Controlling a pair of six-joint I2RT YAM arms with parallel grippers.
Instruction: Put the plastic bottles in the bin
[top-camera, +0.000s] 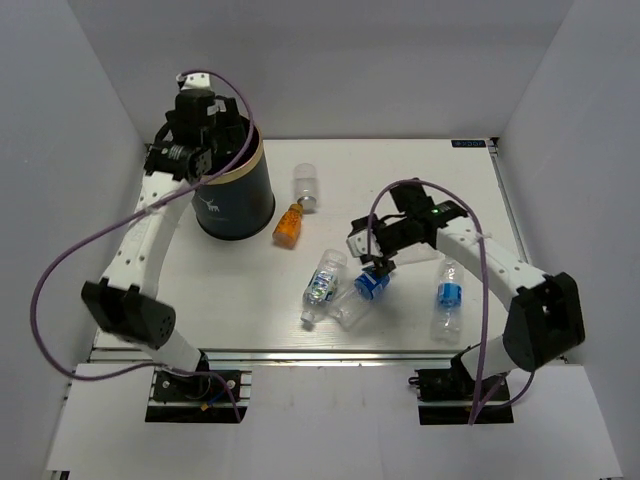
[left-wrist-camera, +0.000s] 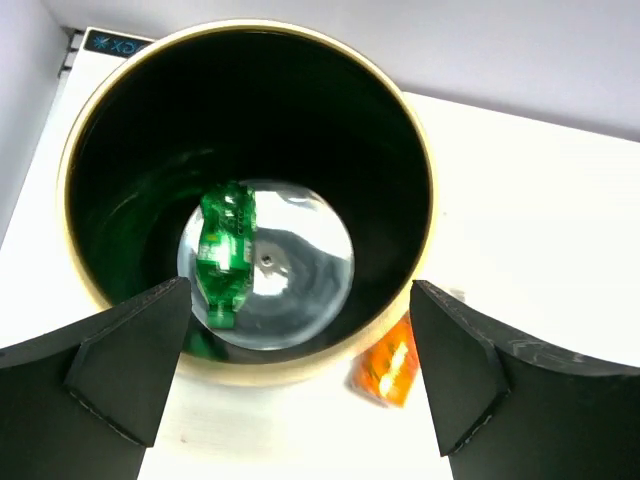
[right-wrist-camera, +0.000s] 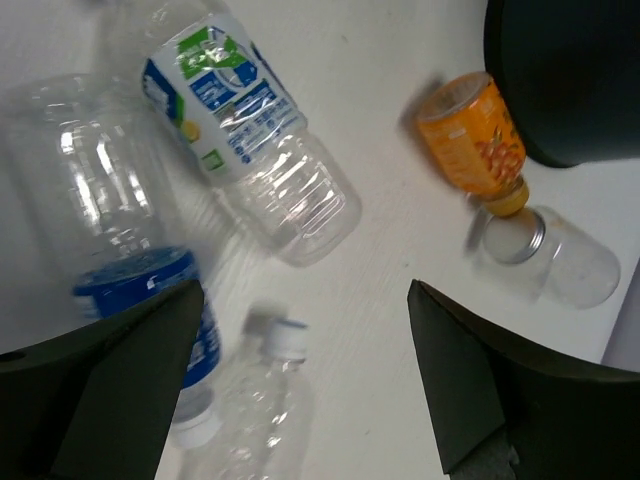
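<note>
left claw (left-wrist-camera: 300, 345) spread over bin (left-wrist-camera: 428, 190), green bottle (left-wrist-camera: 225, 255) inside; right claw (right-wrist-camera: 305, 345) spread above blue-labelled bottle (right-wrist-camera: 250, 120).

Green bottle (left-wrist-camera: 226, 255) lies in the bin (left-wrist-camera: 245, 372), orange bottle (left-wrist-camera: 388, 370) just outside on the desk (left-wrist-camera: 520, 200); left tool (left-wrist-camera: 300, 345) gapes above.

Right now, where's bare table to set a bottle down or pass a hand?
Free: near-left table, between the bin and front edge; far strip right of the plain clear bottle. Crowded: centre, where the right gripper hangs open over the blue-label bottles, and around the orange bottle.
</note>
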